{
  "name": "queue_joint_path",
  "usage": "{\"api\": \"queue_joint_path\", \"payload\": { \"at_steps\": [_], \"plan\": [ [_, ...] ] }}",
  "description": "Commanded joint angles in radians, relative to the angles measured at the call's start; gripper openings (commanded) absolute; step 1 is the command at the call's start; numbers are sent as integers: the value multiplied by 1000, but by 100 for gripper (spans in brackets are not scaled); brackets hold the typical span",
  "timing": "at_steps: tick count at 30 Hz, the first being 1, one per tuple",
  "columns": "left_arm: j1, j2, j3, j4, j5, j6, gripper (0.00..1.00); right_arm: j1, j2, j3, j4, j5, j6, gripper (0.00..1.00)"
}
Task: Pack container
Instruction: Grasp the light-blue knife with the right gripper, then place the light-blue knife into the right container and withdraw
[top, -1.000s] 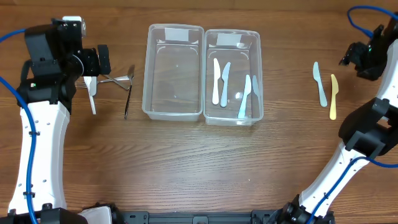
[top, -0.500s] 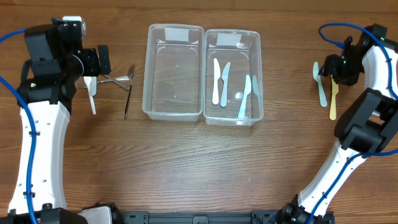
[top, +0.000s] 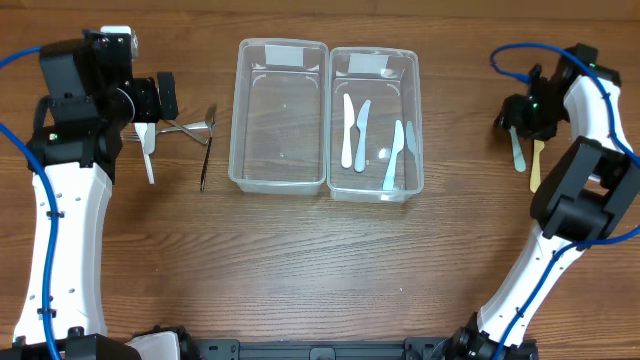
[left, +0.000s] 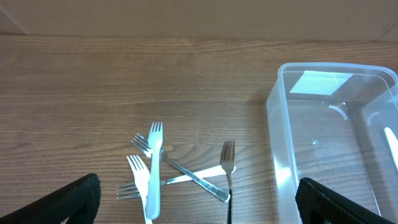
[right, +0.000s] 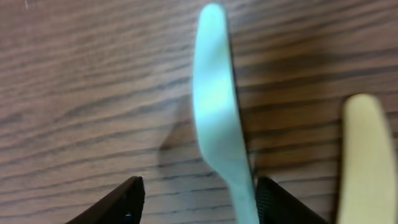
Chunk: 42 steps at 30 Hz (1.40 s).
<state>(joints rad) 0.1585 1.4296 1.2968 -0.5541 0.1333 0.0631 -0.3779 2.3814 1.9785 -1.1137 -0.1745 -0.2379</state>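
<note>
Two clear plastic containers stand side by side mid-table. The left container (top: 280, 115) is empty; it also shows in the left wrist view (left: 280, 143). The right container (top: 400, 190) holds several pale plastic knives (top: 355, 130). A light blue knife (top: 518, 152) and a yellow knife (top: 536, 168) lie at the right. My right gripper (top: 517, 118) is open, low over the blue knife (right: 214, 118), whose handle runs between its fingers (right: 202, 202). My left gripper (top: 163, 96) is open and empty above a pile of forks (top: 185, 130), also in its wrist view (left: 152, 168).
The fork pile holds a white plastic fork (top: 149, 152), metal forks, and a black-handled fork (top: 204, 160). The yellow knife (right: 367, 155) lies just right of the blue one. Blue cables loop off both arms.
My right arm has swung in from the table's right edge and come down over the light blue knife. The left arm, forks and containers have not moved.
</note>
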Motion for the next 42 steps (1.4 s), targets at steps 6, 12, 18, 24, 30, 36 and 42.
{"api": "queue_joint_path", "payload": {
  "at_steps": [6, 12, 18, 24, 30, 36, 42],
  "plan": [
    [5, 4, 30, 1, -3, 23, 100, -5, -35, -100, 14, 26, 3, 39],
    [5, 4, 30, 1, -3, 23, 100, -2, -34, -113, 9, 100, 88, 17],
    [5, 4, 30, 1, -3, 23, 100, 1, -36, -90, -18, 140, 151, 4],
    [5, 4, 30, 1, -3, 23, 100, 31, -36, 36, -102, 136, 157, 4],
    [5, 4, 30, 1, -3, 23, 100, 93, -36, 203, -171, 137, 160, 4],
    [5, 4, 30, 1, -3, 23, 100, 154, -43, 311, -258, 128, 186, 4],
    [5, 4, 30, 1, -3, 23, 100, 269, -124, 484, -306, 60, 187, 4]
  ]
}}
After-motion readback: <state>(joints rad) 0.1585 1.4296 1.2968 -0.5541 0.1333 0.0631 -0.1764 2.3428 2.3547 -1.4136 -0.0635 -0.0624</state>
